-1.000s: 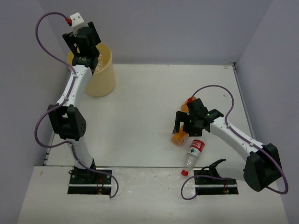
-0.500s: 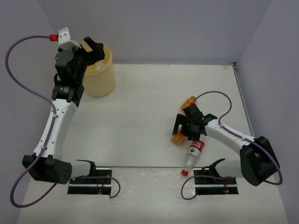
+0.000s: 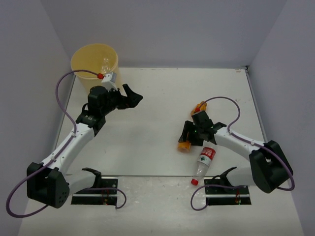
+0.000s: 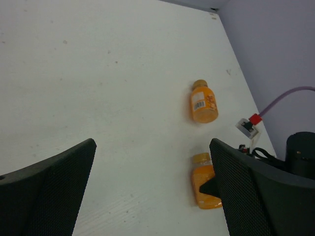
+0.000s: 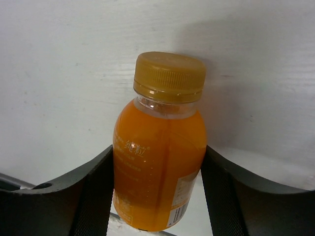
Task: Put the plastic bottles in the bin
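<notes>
The pale-yellow bin (image 3: 93, 61) stands at the far left corner, with a clear bottle (image 3: 105, 62) glinting inside. My right gripper (image 3: 188, 136) (image 5: 157, 169) is shut on an orange bottle (image 3: 185, 144) (image 5: 160, 162) lying on the table, both fingers (image 5: 93, 191) pressed against its sides. A second orange bottle (image 3: 199, 106) (image 4: 204, 103) lies just behind that arm. A clear bottle with a red-white label (image 3: 204, 161) lies in front of it. My left gripper (image 3: 131, 95) (image 4: 152, 152) hangs open over the table's middle left, holding nothing. The gripped bottle (image 4: 204, 189) shows low in the left wrist view.
The white table (image 3: 157, 98) is walled by grey panels at the back and both sides. The right arm's purple cable (image 3: 224, 101) loops over the second orange bottle. Both arm bases (image 3: 96, 189) sit at the near edge.
My left arm has swung down and right from above the bin to the table's middle left, still open. My right gripper has closed onto the orange bottle.
</notes>
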Robot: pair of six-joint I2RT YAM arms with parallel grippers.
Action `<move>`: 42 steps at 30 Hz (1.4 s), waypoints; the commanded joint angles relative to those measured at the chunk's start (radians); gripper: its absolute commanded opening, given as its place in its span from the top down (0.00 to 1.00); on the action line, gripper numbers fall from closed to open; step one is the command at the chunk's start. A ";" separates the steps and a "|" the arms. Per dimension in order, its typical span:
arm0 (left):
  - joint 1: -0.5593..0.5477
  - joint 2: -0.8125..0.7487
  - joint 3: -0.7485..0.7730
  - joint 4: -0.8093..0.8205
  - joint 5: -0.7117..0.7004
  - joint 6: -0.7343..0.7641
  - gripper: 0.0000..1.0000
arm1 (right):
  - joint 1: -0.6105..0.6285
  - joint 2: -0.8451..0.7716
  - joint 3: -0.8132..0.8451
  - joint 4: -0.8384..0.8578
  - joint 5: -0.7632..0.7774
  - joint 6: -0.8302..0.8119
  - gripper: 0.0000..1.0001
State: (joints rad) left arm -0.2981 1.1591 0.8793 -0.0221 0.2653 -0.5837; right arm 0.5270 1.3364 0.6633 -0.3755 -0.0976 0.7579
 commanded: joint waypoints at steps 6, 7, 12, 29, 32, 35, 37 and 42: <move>-0.145 0.129 -0.051 0.264 0.373 -0.077 0.00 | 0.056 -0.144 0.044 0.336 -0.314 -0.341 0.84; -0.162 0.140 -0.047 0.264 0.363 -0.077 0.00 | 0.068 -0.155 0.043 0.356 -0.350 -0.361 0.84; -0.261 0.228 0.011 0.271 0.324 -0.081 0.00 | 0.099 -0.182 0.063 0.446 -0.406 -0.420 0.84; -0.332 0.258 0.035 0.275 0.261 -0.109 0.98 | 0.117 -0.205 0.080 0.497 -0.376 -0.371 0.82; -0.333 0.253 0.036 0.276 0.245 -0.108 1.00 | 0.117 -0.206 0.088 0.484 -0.364 -0.365 0.65; -0.331 0.244 0.047 0.264 0.203 -0.094 1.00 | 0.116 -0.206 0.103 0.445 -0.347 -0.354 0.24; -0.331 0.236 0.087 0.202 0.135 -0.055 1.00 | 0.117 -0.214 0.127 0.405 -0.323 -0.346 0.02; -0.312 0.227 0.237 0.061 -0.131 0.064 1.00 | 0.116 -0.274 0.161 0.298 -0.266 -0.334 0.01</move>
State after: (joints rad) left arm -0.6301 1.4342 0.9610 0.1228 0.3823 -0.6372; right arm 0.6405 1.1370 0.7555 -0.0054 -0.4290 0.4054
